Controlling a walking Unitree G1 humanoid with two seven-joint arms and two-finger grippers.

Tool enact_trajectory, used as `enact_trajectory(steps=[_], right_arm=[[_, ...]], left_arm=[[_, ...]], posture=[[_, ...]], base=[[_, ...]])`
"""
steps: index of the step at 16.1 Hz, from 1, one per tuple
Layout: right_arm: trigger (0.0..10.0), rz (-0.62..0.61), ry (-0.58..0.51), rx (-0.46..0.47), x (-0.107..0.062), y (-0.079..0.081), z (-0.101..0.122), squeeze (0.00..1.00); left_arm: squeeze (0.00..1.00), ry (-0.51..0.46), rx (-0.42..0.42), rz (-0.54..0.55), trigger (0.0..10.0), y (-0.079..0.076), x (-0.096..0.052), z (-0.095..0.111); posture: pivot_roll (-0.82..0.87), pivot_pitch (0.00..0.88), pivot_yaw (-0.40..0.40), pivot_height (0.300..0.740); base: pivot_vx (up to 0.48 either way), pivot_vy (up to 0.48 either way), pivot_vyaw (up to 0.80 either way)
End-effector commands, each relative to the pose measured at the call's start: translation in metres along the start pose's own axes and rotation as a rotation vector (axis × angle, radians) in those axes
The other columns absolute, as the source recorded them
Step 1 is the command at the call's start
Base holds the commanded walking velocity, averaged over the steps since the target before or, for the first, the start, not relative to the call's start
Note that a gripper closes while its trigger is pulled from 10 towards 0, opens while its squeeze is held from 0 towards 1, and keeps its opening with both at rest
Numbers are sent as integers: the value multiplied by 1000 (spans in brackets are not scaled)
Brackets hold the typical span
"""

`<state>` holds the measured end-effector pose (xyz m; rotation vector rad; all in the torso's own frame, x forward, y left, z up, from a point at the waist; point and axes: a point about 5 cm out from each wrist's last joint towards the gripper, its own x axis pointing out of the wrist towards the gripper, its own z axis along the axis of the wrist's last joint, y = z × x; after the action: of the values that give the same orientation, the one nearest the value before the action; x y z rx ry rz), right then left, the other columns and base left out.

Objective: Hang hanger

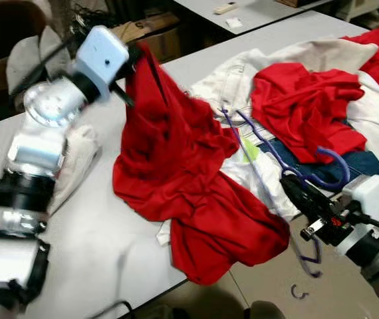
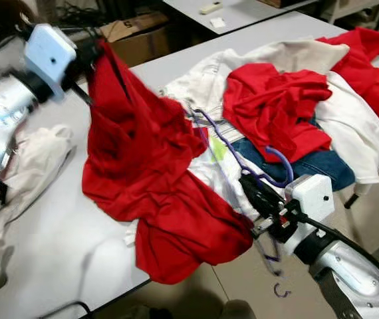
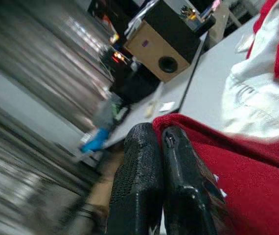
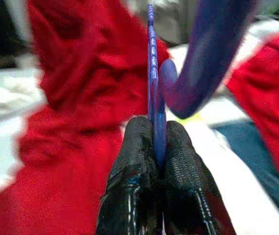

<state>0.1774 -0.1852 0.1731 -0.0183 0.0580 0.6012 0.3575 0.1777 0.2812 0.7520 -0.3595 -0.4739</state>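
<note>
From the head camera, the left tool is clenched on a red shirt, lifting its top edge off the grey tabletop while the rest drapes down over it. At the tabletop's near edge the right tool grips a purple hanger in the air above white, red and blue clothes. In the left wrist view, the fingers pinch red fabric. In the right wrist view, the fingers squeeze the hanger's thin rod, its hook curving just beyond.
</note>
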Motion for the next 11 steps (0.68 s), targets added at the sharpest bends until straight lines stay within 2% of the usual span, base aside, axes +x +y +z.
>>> enact_trajectory(steps=[1, 3, 5, 8, 11], right_arm=[[10000, 73, -46, 20, 0, 9, 10, 0], [10000, 159, -75, 74, 2, 18, 16, 0], [10000, 200, -60, 96, 8, 21, 16, 0], [10000, 192, 31, 106, 32, 15, 3, 0], [10000, 193, 77, 128, 44, 13, -3, 0]], left_arm=[[0, 17, 29, -45, 0, -2, 2, -1], [0, 21, -38, -86, 0, -12, 3, -3], [0, 23, -53, -110, 0, -21, 5, -3], [0, -14, -96, -171, 0, -38, 10, 6], [0, -25, -114, -184, 0, -45, 10, 9]], posture=[[-259, 0, 170, 740], [-260, 0, 169, 740], [-260, 0, 167, 740], [-250, 0, 154, 740], [-241, 0, 141, 740]], base=[[0, 0, 0], [0, 0, 0], [0, 0, 0], [0, 0, 0], [0, 0, 0]])
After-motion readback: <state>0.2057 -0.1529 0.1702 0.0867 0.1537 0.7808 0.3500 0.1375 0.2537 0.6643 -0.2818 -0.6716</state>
